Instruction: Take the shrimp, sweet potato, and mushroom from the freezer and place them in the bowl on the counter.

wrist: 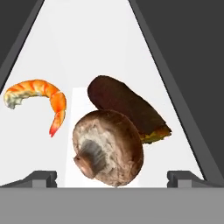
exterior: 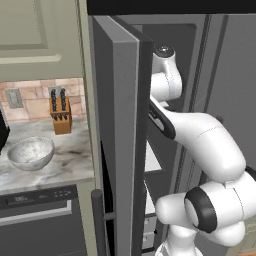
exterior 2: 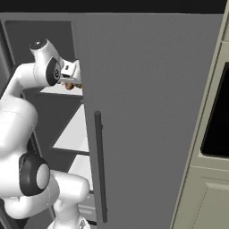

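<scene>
In the hand view the pincer stands wide open, its two dark tips apart at the bottom edge and nothing between them; it grips nothing. Just ahead of it, on the white shelf inside the freezer, lies the mushroom, nearest the tips and roughly centred between them; behind it, touching or just overlapping its far edge, lies the dark brown sweet potato, slanting away to the right; the shrimp, curved and orange, lies apart to the left, touching neither. From the base views the arm reaches past the open freezer door to the upper shelf; further off to the left, on the worktop, sits the bowl, near a knife block, and nothing can be seen inside it. By my judgement the task is barely begun: the door is open and the hand is lined up, yet all three foods are on the shelf; three picks and three carries to the bowl are left, the mushroom seeming the likeliest first grasp.
</scene>
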